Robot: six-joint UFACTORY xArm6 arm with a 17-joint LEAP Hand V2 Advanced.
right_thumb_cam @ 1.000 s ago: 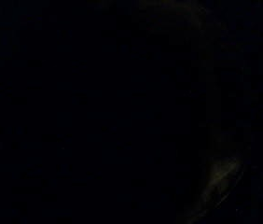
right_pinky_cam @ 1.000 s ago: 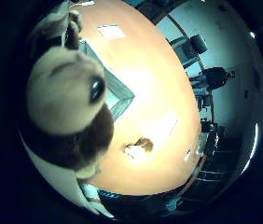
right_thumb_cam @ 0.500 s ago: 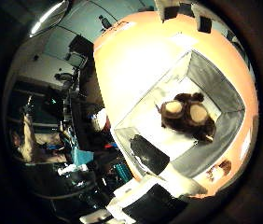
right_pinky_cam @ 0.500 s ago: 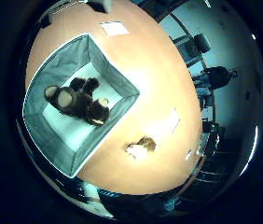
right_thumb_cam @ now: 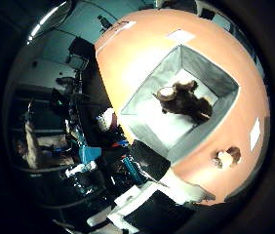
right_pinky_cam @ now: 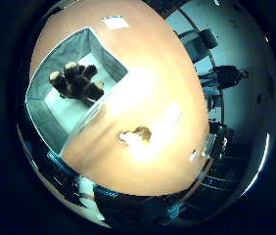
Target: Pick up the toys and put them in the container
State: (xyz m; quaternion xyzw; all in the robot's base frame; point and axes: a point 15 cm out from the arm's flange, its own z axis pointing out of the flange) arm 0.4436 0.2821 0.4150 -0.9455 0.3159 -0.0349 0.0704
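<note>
A brown plush bear (right_thumb_cam: 184, 100) lies on the pale floor of the grey fabric container (right_pinky_cam: 106, 56), which stands on the orange table (right_pinky_cam: 167, 83). A small brown-and-white plush toy (right_pinky_cam: 135, 136) lies on the table just outside the container, beside one of its sides. My hand (right_thumb_cam: 162, 190) is well above both and holds nothing. Only white and black parts of it show at the edge of the thumb side view. Nothing is curled across either palm view.
Two white paper sheets (right_pinky_cam: 114, 22) (right_pinky_cam: 170, 117) lie flat on the table. A dark office chair (right_pinky_cam: 199, 41) stands beyond the table's far edge. Cluttered equipment and a blue box (right_thumb_cam: 88, 151) sit beside the table's near edge.
One second ago the bear filled the view against my palm and the thumb side view was dark. It then dropped into the container. Since then my hand has risen further away.
</note>
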